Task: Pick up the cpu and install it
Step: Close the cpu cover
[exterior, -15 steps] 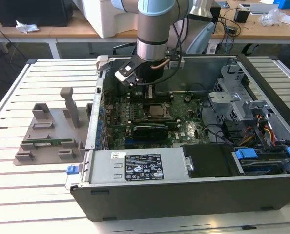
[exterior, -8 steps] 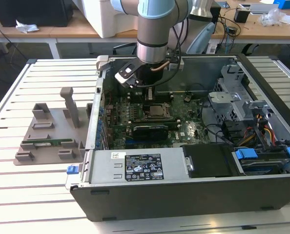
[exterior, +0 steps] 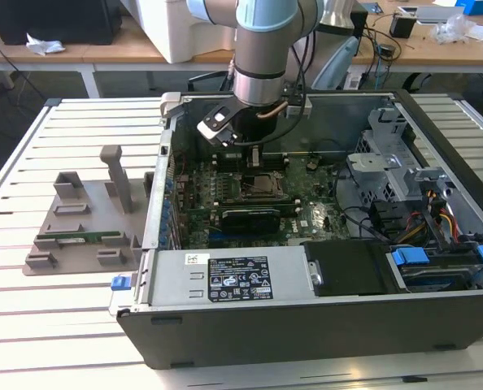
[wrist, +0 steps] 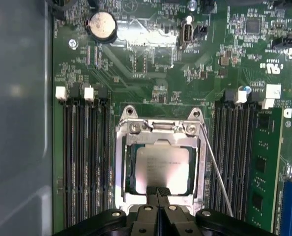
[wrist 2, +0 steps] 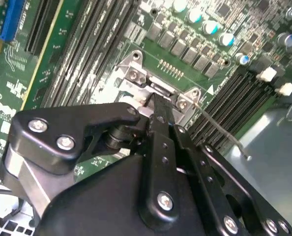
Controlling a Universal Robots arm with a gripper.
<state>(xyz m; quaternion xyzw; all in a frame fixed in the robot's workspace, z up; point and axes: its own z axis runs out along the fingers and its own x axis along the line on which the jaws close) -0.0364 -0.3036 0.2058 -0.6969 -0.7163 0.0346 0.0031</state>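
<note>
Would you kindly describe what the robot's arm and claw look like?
The arm is a round silver-grey tube with pale blue joint covers. The claw is black, made of flat linked bars fastened with silver screws, narrowing to a slim tip.

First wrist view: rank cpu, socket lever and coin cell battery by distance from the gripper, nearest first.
From the gripper:
1. cpu: seated in the socket, right at the tips of the jaws.
2. socket lever: thin rod alongside the socket, next to the memory slots.
3. coin cell battery: well beyond the socket's hinge end.
</note>
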